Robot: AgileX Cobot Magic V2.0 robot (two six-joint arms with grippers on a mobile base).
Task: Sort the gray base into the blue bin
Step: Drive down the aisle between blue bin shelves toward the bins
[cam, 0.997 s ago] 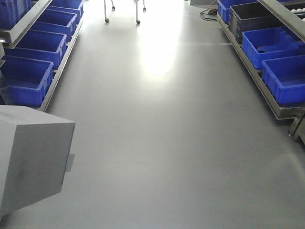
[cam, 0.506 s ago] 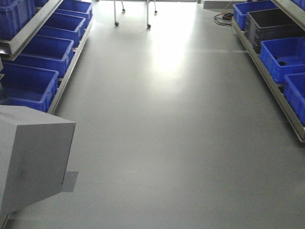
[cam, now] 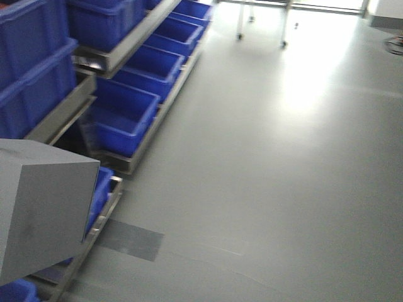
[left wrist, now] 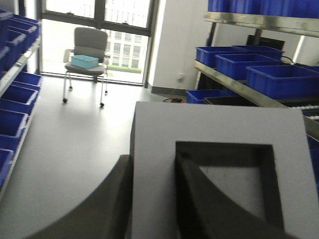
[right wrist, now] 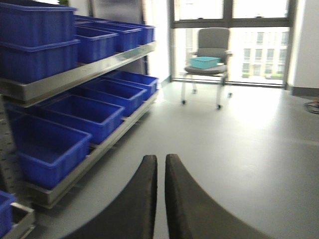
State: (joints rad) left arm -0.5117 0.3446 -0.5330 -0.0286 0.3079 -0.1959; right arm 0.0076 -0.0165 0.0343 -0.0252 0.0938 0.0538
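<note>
— Two tiers of blue bins point(right wrist: 50, 149) are shelved on a metal rack point(right wrist: 99, 62); smooth glossy floors are seen inside them.
— And the gray base point(left wrist: 219, 124)?
— Matte and plain-sided, it is pinched by the left gripper point(left wrist: 153, 164), one finger set in its square recess. The right gripper point(right wrist: 160, 160) is seen almost closed, holding nothing.

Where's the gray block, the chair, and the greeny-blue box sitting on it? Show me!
gray base point(left wrist: 214, 123): left wrist view, on the flat border above its square recess.
chair point(left wrist: 90, 37): left wrist view, on its gray backrest.
teal box point(left wrist: 84, 61): left wrist view, on the middle of its top.
</note>
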